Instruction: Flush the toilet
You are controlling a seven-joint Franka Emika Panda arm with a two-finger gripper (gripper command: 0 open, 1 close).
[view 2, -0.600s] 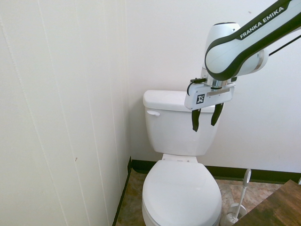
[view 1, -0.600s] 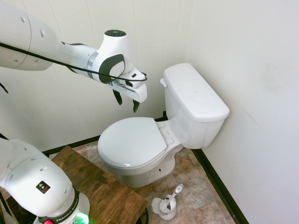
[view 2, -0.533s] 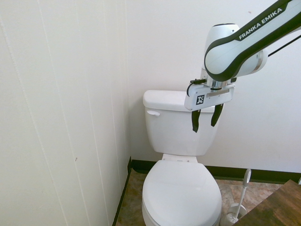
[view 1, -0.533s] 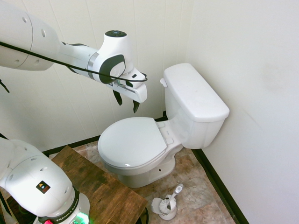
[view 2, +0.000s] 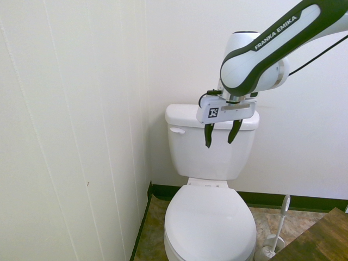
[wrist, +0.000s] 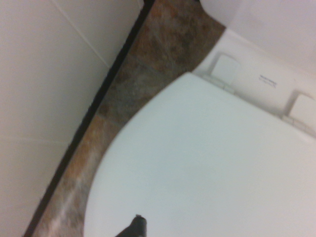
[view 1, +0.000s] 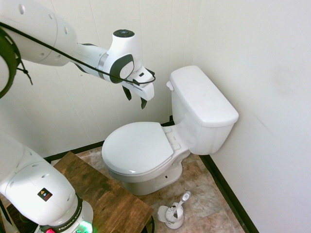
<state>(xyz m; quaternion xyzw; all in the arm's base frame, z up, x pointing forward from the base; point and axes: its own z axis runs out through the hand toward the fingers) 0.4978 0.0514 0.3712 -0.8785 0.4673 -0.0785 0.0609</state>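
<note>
While the toilet (view 1: pixel 160 141) sits in the corner, lid down, flush lever (view 2: pixel 176 130) on the tank's wall side untouched | gripper (view 2: pixel 219 135) fingers spread, holding nothing, hanging above the seat's rear | since 0.6 s ago it has risen and shifted toward the panelled wall and lever | toilet brush (view 1: pixel 174 212) on floor beside bowl.

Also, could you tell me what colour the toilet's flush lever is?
White, like the tank; the flush lever shows best in the second exterior view.
</note>
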